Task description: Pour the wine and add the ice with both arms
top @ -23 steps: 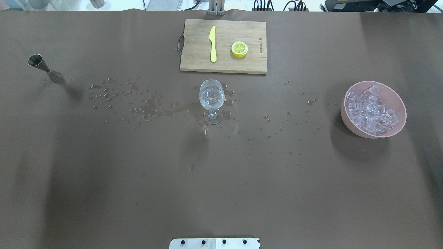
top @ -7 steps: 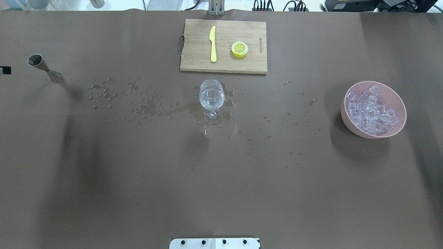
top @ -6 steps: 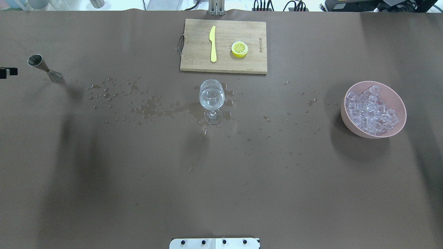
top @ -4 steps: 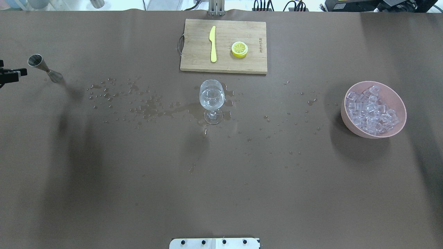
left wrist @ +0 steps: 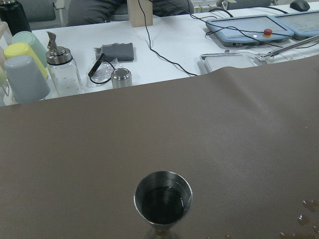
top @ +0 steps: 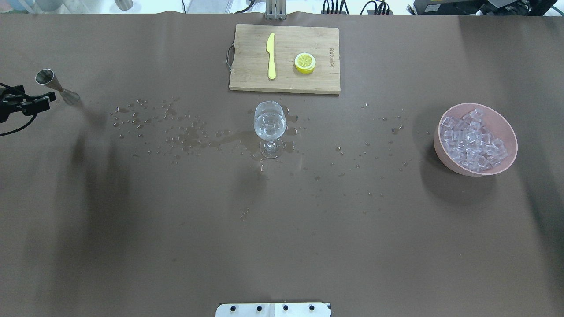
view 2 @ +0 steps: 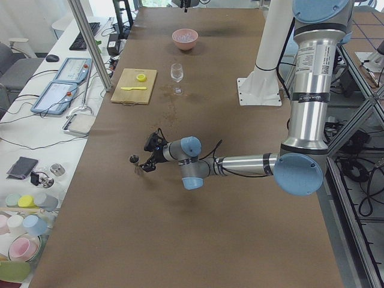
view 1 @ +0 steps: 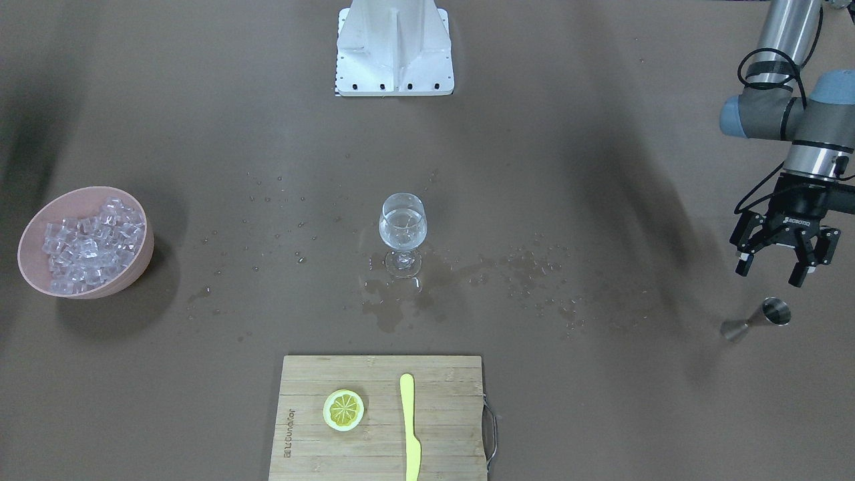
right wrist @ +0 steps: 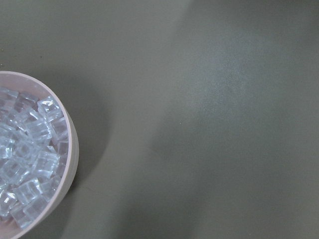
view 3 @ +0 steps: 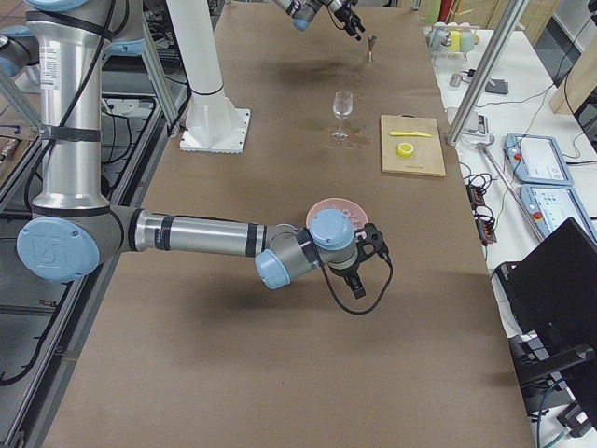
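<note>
Ice [view 1: 83, 242] lies heaped in the pink bowl [view 1: 133, 267], well apart from the wine glass [view 1: 402, 227] on its right-arm side. I see the glass upright at mid-table [view 1: 601, 133], clear liquid inside, droplets [view 1: 534, 267] around its foot. Far out on the glass's other side stands the steel jigger [view 1: 755, 321]; my left gripper [view 1: 769, 272] hangs there too, its 2 fingers [view 1: 741, 266] spread apart, touching nothing. My right gripper [view 3: 370, 245] hovers on the bowl's side of the glass; its fingers are apart.
</note>
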